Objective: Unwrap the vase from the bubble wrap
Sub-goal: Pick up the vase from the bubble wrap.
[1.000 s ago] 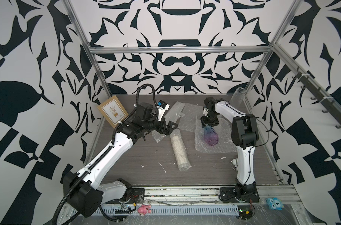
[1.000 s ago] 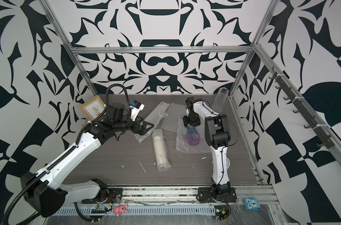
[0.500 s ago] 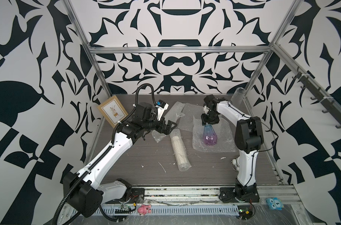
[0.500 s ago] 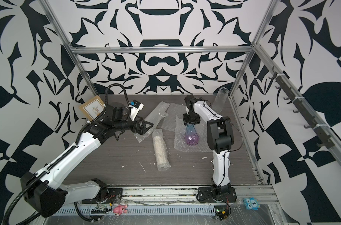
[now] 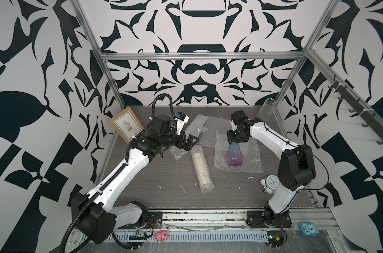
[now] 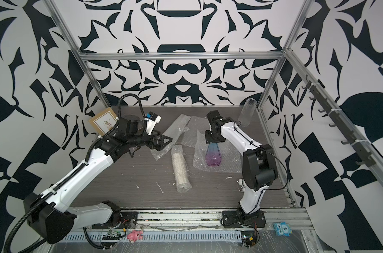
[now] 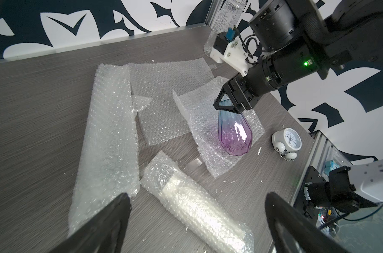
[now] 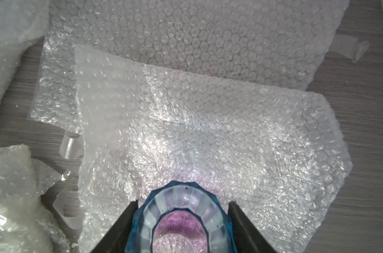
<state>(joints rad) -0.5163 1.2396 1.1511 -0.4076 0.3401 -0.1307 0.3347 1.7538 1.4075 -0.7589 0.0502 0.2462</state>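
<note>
the right tool [image 5: 234,142] was clamped on the neck of the vase [image 5: 234,156], which stood upright on an opened sheet of bubble wrap [image 5: 250,158] on the tabletop [image 5: 160,173]. the left tool [image 5: 191,142] hung empty, jaws wide apart, near another loose sheet [image 5: 177,153].

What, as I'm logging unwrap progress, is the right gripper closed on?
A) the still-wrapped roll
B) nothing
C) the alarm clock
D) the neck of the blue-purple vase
D: the right gripper has its jaws pressed on both sides of the blue neck of the vase, which is bare above an opened bubble wrap sheet.
</note>
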